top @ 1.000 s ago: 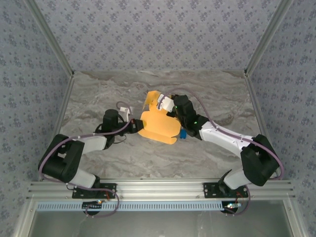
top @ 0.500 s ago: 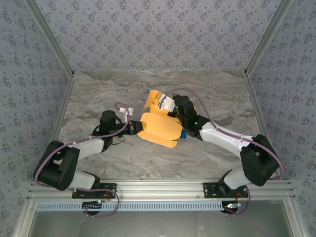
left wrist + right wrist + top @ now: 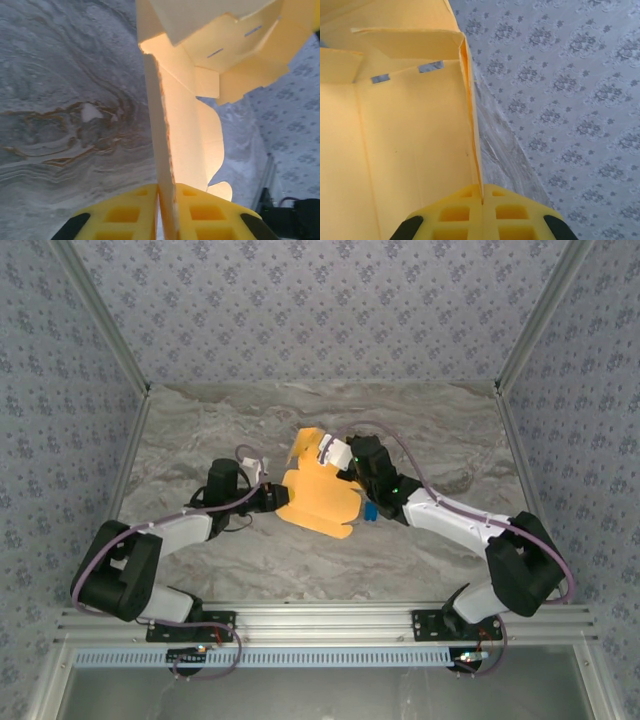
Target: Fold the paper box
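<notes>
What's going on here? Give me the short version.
Two robot arms hold a yellow-orange paper box between them over the marbled table. The left claw is opening at one panel's edge, the right claw shut on another. The box is only partly formed, its flaps open. A small blue block lies beside it.

**Left arm** (image 3: 180, 530) and **right arm** (image 3: 452, 518), each sitting on a black base plate (image 3: 190, 625) fixed to the aluminium rail (image 3: 320, 618). White shells are covering the long links, and rounded black housings are forming the joints, both beside the rail and farther from it. A purple cable (image 3: 92, 565) is running along each arm away from the rail. A green light (image 3: 397, 483) is glowing on the right arm's black section far from the rail. The left gripper (image 3: 165, 200) and right gripper (image 3: 482, 192) are showing yellow fingers (image 3: 125, 212) moulded with square recesses.
</notes>
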You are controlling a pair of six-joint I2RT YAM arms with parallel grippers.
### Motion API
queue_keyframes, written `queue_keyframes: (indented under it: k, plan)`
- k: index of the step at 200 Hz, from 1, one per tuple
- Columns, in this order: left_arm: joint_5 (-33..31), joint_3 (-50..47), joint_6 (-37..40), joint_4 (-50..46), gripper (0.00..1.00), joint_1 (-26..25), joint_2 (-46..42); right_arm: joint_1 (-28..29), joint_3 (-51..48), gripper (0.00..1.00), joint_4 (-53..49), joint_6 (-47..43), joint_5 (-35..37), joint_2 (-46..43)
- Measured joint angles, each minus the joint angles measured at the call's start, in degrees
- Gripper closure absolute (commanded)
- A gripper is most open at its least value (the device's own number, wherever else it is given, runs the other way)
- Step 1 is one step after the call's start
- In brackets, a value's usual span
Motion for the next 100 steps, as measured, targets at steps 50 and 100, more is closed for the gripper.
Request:
queue_keyframes:
  k: [50,100]
  plan:
    - [-6.2,0.2,3.2,-8.3,0.55,2.3,3.0,1.9,0.0,1.0,-0.5,0.4,-1.1,3.4]
    - [-18.1,1.7,7.3,-18.6,0.47,3.0,-0.9,2.1,1.2,1.0,-4.2,0.1,-1.6,6.0]
